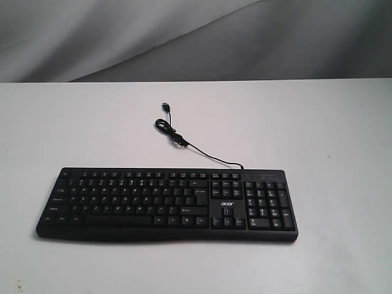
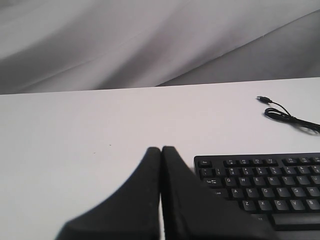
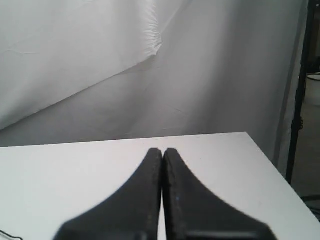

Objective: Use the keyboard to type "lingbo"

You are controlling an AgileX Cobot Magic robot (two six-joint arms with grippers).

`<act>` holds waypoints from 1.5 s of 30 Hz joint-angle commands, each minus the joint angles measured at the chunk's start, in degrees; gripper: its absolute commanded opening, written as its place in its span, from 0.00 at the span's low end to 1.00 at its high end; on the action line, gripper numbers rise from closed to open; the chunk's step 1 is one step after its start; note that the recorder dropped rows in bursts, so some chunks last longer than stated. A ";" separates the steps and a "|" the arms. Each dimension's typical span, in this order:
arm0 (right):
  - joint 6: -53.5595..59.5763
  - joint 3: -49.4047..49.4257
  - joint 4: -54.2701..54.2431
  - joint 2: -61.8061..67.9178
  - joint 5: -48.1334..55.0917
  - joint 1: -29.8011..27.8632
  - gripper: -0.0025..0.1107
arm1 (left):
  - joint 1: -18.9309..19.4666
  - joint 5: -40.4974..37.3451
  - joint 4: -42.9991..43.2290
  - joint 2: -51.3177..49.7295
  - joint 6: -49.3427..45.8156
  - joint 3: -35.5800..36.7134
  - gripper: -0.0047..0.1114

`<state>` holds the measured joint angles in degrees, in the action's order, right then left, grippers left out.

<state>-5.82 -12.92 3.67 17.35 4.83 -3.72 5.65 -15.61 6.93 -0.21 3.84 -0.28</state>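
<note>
Left end effector (image 2: 161, 150) and right end effector (image 3: 162, 151) both clenched, clear of the keyboard (image 1: 166, 204); I'd drop one closed tip squarely onto L.

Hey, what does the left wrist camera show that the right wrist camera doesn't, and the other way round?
Only the left wrist view: the left part of the keyboard, and its cable ending in a loose USB plug. Only the right wrist view: the side edge of the table and a dark stand beyond it. Both: a shut gripper up front, the left gripper in one and the right gripper in the other, plus white tabletop and pale draped cloth behind.
</note>
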 commanded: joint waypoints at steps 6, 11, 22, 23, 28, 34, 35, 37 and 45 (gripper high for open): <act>3.77 12.92 -0.93 -11.89 -0.45 -0.49 0.02 | 0.06 0.41 -0.21 0.21 0.12 0.28 0.04; 5.82 12.92 -1.31 -17.35 9.27 -0.49 0.02 | 0.06 0.41 -0.21 0.21 0.12 0.28 0.04; 5.82 12.92 -1.93 -17.35 14.79 -0.35 0.02 | 0.06 0.41 -0.21 0.21 0.12 0.28 0.04; 5.82 12.92 -1.93 -17.35 14.79 -0.35 0.02 | 0.06 0.41 -0.21 0.21 0.12 0.28 0.04; 5.82 12.92 -1.93 -17.35 14.79 -0.35 0.02 | 0.06 0.41 -0.21 0.21 0.12 0.28 0.04; 5.82 12.92 -1.93 -17.35 14.79 -0.35 0.02 | 0.06 0.41 -0.21 0.21 0.12 0.28 0.04; 5.82 12.92 -1.93 -17.35 14.79 -0.35 0.02 | 0.06 0.41 -0.21 0.21 0.12 0.28 0.04; 5.82 12.92 -1.93 -17.35 14.79 -0.35 0.02 | 0.06 0.41 -0.21 0.21 0.12 0.28 0.04; 5.82 12.92 -1.93 -17.35 14.79 -0.35 0.02 | 0.06 0.41 -0.21 0.21 0.12 0.28 0.04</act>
<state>0.00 -0.20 2.00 0.34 19.63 -3.96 5.65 -15.61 6.93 -0.21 3.84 -0.28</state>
